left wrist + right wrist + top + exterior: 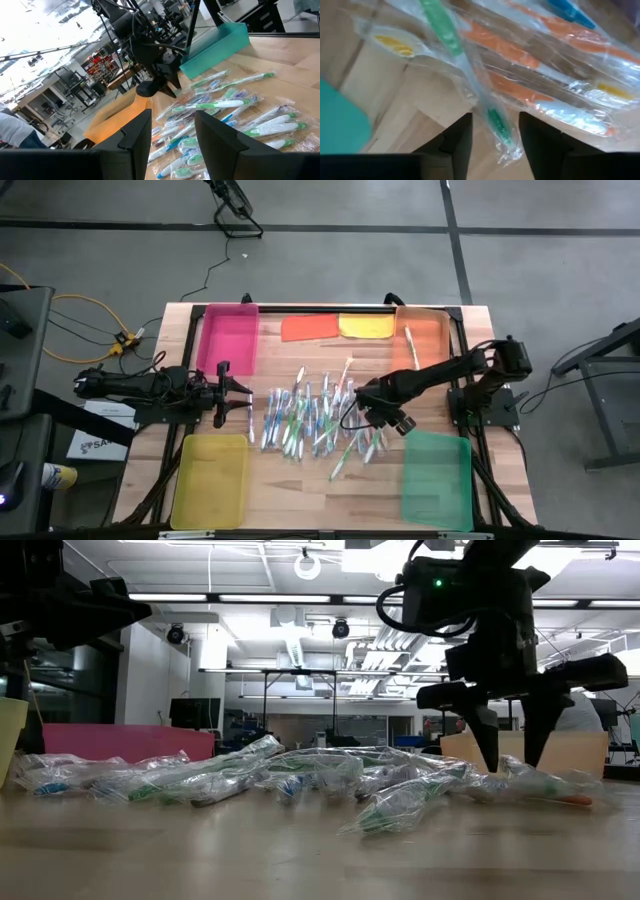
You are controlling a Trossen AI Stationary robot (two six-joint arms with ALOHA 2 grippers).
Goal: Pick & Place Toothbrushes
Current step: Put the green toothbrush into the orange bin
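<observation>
1. Wooden table (pixel 300 490), slatted top, grey floor around; cables and a yellow lead at the left side.
2. Trays at four corners: pink tray (pixel 228 335) far left, orange tray (pixel 424 340) far right, yellow tray (pixel 210 480) near left, teal tray (pixel 436 480) near right.
3. Orange cloth (pixel 310 328) and yellow cloth (pixel 367 326), flat, side by side between pink and orange trays.
4. Toothbrushes (pixel 310 415): loose heap in clear wrappers at table centre, between both arms; one lone brush (pixel 410 345) inside orange tray.
5. Right gripper (pixel 358 402): over right edge of heap, just beside teal tray; fingers parted, pointing down, straddling a wrapped green brush (pixel 492 122); orange-handled brushes (pixel 515 55) close beyond. Nothing clamped.
6. Left gripper (pixel 247 388): at left edge of heap, beside pink tray, well above table; fingers (pixel 135 132) apart, empty, heap lying ahead.
7. Background in low view: workshop hall, ceiling lights, racks.
</observation>
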